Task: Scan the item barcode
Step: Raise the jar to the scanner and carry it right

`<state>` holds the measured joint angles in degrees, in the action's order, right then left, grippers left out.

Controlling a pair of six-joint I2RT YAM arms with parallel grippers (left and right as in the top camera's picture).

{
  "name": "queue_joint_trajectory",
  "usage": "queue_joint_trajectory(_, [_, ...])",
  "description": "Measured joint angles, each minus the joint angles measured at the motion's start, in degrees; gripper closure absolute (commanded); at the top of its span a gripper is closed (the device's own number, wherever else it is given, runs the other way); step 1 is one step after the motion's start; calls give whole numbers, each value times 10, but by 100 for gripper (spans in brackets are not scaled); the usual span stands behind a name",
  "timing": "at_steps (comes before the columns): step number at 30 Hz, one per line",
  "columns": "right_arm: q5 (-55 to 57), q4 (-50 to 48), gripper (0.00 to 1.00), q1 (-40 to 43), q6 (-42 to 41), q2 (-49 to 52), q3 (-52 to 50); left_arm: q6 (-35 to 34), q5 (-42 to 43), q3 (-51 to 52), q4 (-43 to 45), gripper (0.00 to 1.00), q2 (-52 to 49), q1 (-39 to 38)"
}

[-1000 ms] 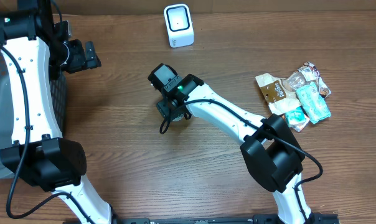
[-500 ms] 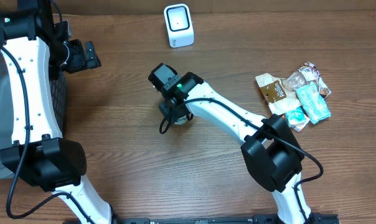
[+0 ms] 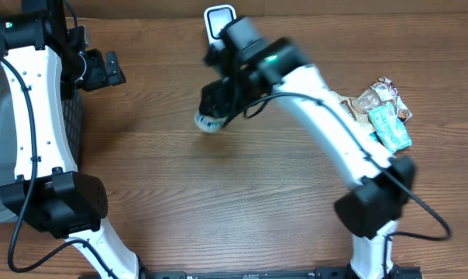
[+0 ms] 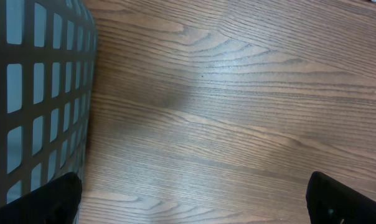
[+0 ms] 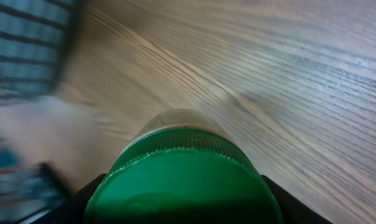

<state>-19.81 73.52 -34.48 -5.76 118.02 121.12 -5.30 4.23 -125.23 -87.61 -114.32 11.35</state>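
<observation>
Far left: basket (image 3: 73, 116) at the table edge. My left gripper (image 3: 114, 70) hangs just beside it, fingers wide, holding nothing. No hazard here while it stays out of the way.

Centre: my right gripper (image 3: 218, 101) is clamped on the bottle (image 3: 209, 120). The wrist view shows its green cap (image 5: 182, 180) filling the space between my fingers. The bottle is near the scanner (image 3: 216, 17), just in front of it. Both views of it are smeared.

Risks, as I judge them:
- The hold is at the cap end, so a quick swing could twist the bottle or let it slip.
- I cannot tell where the barcode lies. If it faces away from the scanner window, no read results.
- My right arm partly covers the scanner from above. Coming closer could knock it.

Right: packets (image 3: 373, 116) lie close together, partly under my right arm.
</observation>
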Motion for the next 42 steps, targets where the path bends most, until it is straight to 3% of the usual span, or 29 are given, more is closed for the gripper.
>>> queue_joint_trajectory(7, [-225,1,48,139,0,-52,8,0,0,0,0,0,0,0])
queue_joint_trajectory(13, [-344,5,48,234,0,-51,8,0,0,0,0,1,0,0])
queue_joint_trajectory(23, [-383,16,49,253,9,-51,8,0,0,0,0,1,0,0])
queue_joint_trajectory(33, [-251,32,50,205,12,-51,8,0,0,0,0,0,0,0])
queue_joint_trajectory(42, [69,-23,49,54,13,-51,3,0,0,0,0,0,0,0])
